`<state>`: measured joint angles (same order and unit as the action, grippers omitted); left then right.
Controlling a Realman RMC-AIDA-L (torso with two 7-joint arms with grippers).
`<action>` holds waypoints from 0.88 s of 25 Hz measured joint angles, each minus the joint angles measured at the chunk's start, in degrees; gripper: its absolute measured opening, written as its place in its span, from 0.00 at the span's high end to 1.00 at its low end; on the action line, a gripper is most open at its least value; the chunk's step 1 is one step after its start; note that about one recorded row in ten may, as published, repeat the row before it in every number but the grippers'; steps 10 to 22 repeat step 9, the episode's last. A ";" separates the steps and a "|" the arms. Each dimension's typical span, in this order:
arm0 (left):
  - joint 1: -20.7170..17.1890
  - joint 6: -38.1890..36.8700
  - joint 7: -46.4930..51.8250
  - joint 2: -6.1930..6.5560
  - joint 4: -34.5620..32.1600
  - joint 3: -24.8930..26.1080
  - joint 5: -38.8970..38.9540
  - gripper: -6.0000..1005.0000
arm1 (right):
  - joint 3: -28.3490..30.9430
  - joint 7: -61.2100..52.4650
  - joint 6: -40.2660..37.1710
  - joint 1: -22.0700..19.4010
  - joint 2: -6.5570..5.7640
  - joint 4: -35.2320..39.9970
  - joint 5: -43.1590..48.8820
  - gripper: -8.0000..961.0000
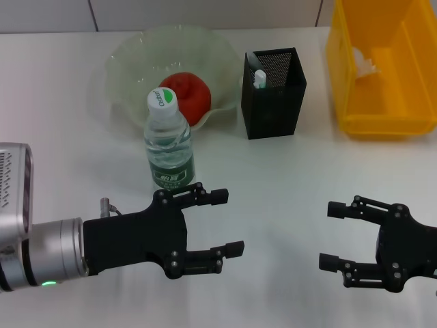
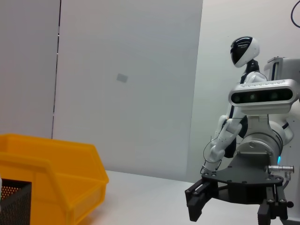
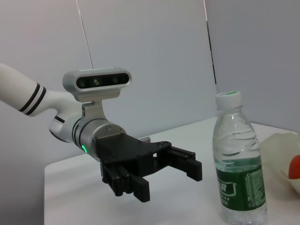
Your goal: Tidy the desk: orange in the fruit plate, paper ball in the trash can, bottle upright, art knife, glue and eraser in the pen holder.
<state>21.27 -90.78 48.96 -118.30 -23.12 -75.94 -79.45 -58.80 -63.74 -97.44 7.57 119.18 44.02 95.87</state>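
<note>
The orange (image 1: 189, 95) lies in the fruit plate (image 1: 130, 60) at the back left; both show at the edge of the right wrist view. The bottle (image 1: 168, 142) stands upright in front of the plate, also in the right wrist view (image 3: 238, 159). The paper ball (image 1: 362, 63) lies in the yellow trash can (image 1: 382, 116) at the back right. The black pen holder (image 1: 274, 96) holds a white-capped item (image 1: 259, 77); the eraser and art knife are hidden. My left gripper (image 1: 227, 223) is open and empty just in front of the bottle. My right gripper (image 1: 330, 236) is open and empty at the front right.
The white table runs between the two grippers. The trash can (image 2: 56, 178) and a corner of the pen holder (image 2: 14, 204) show in the left wrist view, with my right gripper (image 2: 234, 204) to their right. My left gripper (image 3: 168, 176) shows in the right wrist view.
</note>
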 joint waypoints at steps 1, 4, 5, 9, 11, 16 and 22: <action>0.00 0.00 0.00 0.00 0.00 0.00 0.00 0.21 | 0.00 0.01 0.03 0.01 0.00 -0.03 0.00 0.14; -0.02 0.00 0.00 0.00 0.00 0.00 0.01 0.21 | 0.00 0.02 0.11 0.04 0.00 -0.21 0.00 0.14; -0.02 0.00 0.00 0.00 0.00 0.00 0.01 0.21 | 0.00 0.02 0.14 0.10 0.00 -0.38 0.00 0.14; -0.44 -0.03 -0.02 0.22 0.00 0.18 0.23 0.21 | 0.01 0.05 0.57 0.84 0.02 -1.38 0.00 0.14; -0.44 -0.03 -0.02 0.22 0.00 0.18 0.23 0.21 | 0.01 0.05 0.57 0.84 0.02 -1.38 0.00 0.14; -0.44 -0.03 -0.02 0.22 0.00 0.18 0.23 0.21 | 0.01 0.05 0.57 0.84 0.02 -1.38 0.00 0.14; -0.44 -0.03 -0.02 0.22 0.00 0.18 0.23 0.21 | 0.01 0.05 0.57 0.84 0.02 -1.38 0.00 0.14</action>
